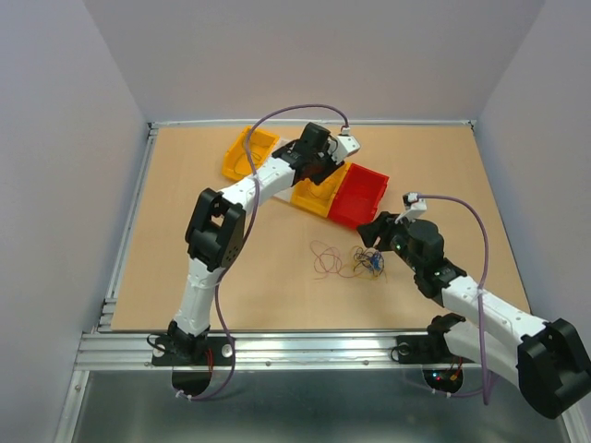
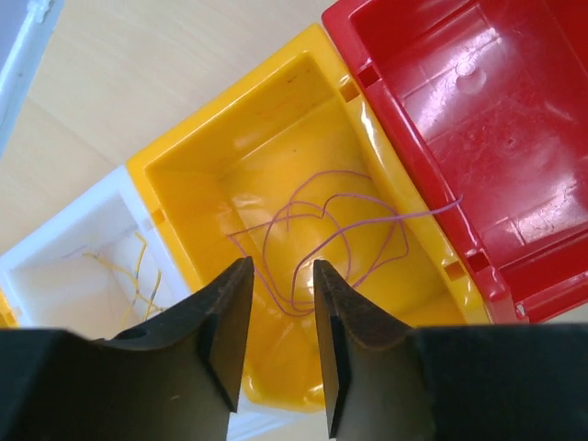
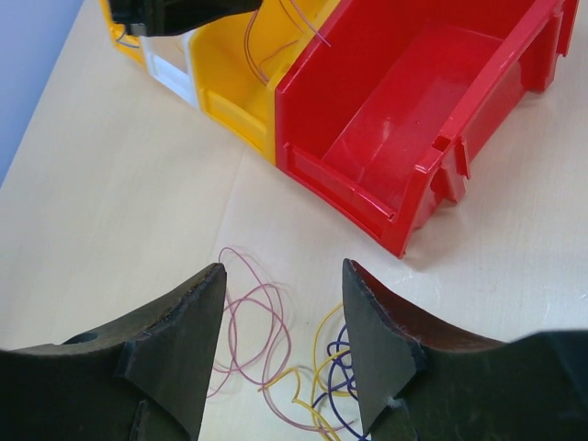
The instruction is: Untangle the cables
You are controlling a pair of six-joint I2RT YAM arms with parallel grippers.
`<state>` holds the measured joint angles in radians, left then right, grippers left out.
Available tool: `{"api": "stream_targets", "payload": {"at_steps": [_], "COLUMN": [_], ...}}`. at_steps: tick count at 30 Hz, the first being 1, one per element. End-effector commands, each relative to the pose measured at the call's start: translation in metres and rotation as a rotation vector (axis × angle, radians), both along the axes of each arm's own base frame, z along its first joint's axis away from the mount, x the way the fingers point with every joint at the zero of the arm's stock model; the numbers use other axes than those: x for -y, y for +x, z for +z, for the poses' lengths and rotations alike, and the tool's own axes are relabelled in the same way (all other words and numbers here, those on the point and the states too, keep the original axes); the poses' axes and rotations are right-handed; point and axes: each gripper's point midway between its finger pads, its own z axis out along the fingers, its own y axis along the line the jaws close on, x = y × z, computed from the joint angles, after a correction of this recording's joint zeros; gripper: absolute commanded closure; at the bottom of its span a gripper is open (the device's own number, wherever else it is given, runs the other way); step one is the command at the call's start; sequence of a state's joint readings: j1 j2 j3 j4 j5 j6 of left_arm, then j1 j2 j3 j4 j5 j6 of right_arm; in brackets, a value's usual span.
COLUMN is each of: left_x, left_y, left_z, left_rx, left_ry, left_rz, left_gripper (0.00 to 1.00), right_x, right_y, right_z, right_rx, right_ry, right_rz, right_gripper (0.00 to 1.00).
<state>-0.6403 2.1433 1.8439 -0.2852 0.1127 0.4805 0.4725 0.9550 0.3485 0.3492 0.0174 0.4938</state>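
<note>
Left gripper (image 2: 282, 271): fingers parted, nothing between them, above yellow bin (image 2: 276, 119). Yellow bin: one loosely looped purple wire (image 2: 331, 172). White bin (image 2: 83, 230), adjoining: thin yellow wires (image 2: 138, 266). Red bin (image 2: 478, 110), adjoining opposite side. Wooden tabletop (image 2: 165, 64).

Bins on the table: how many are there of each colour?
yellow bins: 2
white bin: 1
red bin: 1
Total: 4 bins
</note>
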Motion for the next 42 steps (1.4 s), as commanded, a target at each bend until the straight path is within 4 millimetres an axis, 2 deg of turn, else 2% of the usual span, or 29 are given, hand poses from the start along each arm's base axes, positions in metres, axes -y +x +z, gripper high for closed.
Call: {"api": "stream_targets", "payload": {"at_steps": [1, 4, 5, 6, 7, 8, 9, 10, 11, 16, 17, 18, 19, 22, 25, 30, 32, 33, 34, 35, 36, 38, 40, 42], "left_x": [0.015, 0.018, 0.018, 0.017, 0.015, 0.013, 0.012, 0.011, 0.009, 0.002, 0.0, -0.005, -0.006, -0.02, -0.029, -0.03, -0.027, -0.025, -0.025, -0.023, -0.022, -0.021, -0.021, -0.022], "left_y": [0.004, 0.002, 0.002, 0.005, 0.001, 0.003, 0.004, 0.002, 0.004, 0.012, 0.013, 0.012, 0.018, 0.027, 0.035, 0.032, 0.027, 0.025, 0.022, 0.019, 0.017, 0.01, 0.002, -0.003], "left_z": [-0.004, -0.011, -0.012, -0.006, -0.014, -0.013, -0.008, -0.01, -0.005, -0.005, -0.007, -0.023, -0.017, -0.028, -0.025, -0.032, -0.037, -0.036, -0.034, -0.031, -0.018, -0.012, 0.002, 0.011], "left_rx": [-0.009, -0.027, -0.025, 0.002, -0.008, -0.001, 0.011, 0.005, 0.008, -0.052, -0.069, -0.118, -0.113, -0.13, -0.13, -0.134, -0.144, -0.146, -0.153, -0.155, -0.14, -0.141, -0.13, -0.119], "left_ry": [-0.003, -0.007, -0.007, -0.016, -0.011, -0.015, -0.028, -0.03, -0.049, -0.127, -0.125, -0.1, -0.101, -0.082, -0.128, -0.098, -0.077, -0.077, -0.077, -0.088, -0.107, -0.12, -0.132, -0.138], "left_rz": [-0.079, -0.095, -0.096, -0.087, -0.081, -0.067, -0.058, -0.053, -0.036, 0.047, 0.065, 0.103, 0.126, 0.213, 0.249, 0.23, 0.209, 0.197, 0.189, 0.17, 0.158, 0.136, 0.121, 0.109], "left_gripper": [0.6, 0.61, 0.64, 0.73, 0.75, 0.89, 0.97, 1.0, 1.0, 1.0, 1.0, 1.0, 1.0, 1.0, 1.0, 0.99, 0.91, 0.76, 0.7, 0.59, 0.54, 0.44, 0.4, 0.29], "right_x": [-0.003, -0.003, -0.002, -0.002, -0.003, -0.002, -0.001, -0.001, 0.0, 0.002, 0.002, 0.002, 0.002, 0.003, 0.003, 0.002, 0.002, 0.001, 0.0, 0.0, -0.002, -0.002, -0.007, -0.008], "right_y": [-0.002, -0.003, -0.003, -0.004, -0.005, -0.005, -0.006, -0.006, -0.006, -0.007, -0.007, -0.007, -0.007, -0.006, -0.006, -0.006, -0.005, -0.005, -0.005, -0.004, -0.005, -0.004, -0.006, -0.007], "right_z": [0.011, 0.013, 0.013, 0.014, 0.016, 0.016, 0.015, 0.015, 0.015, 0.013, 0.013, 0.012, 0.011, 0.009, 0.007, 0.007, 0.006, 0.005, 0.004, 0.003, 0.002, 0.001, -0.002, -0.003], "right_rx": [0.051, 0.058, 0.059, 0.062, 0.065, 0.065, 0.065, 0.065, 0.066, 0.063, 0.061, 0.061, 0.058, 0.053, 0.05, 0.05, 0.045, 0.041, 0.038, 0.035, 0.03, 0.023, 0.011, 0.006], "right_ry": [0.031, 0.04, 0.041, 0.046, 0.05, 0.053, 0.051, 0.051, 0.049, 0.045, 0.045, 0.042, 0.042, 0.037, 0.034, 0.031, 0.03, 0.027, 0.026, 0.022, 0.022, 0.019, 0.022, 0.025], "right_rz": [0.015, 0.014, 0.012, 0.013, 0.016, 0.012, 0.01, 0.01, 0.007, -0.001, -0.001, -0.003, -0.004, -0.005, -0.004, -0.004, -0.003, -0.001, 0.004, 0.007, 0.015, 0.016, 0.042, 0.051], "right_gripper": [0.41, 0.41, 0.41, 0.41, 0.41, 0.41, 0.41, 0.41, 0.41, 0.41, 0.41, 0.41, 0.41, 0.41, 0.41, 0.41, 0.41, 0.41, 0.41, 0.41, 0.41, 0.39, 0.39, 0.38]}}
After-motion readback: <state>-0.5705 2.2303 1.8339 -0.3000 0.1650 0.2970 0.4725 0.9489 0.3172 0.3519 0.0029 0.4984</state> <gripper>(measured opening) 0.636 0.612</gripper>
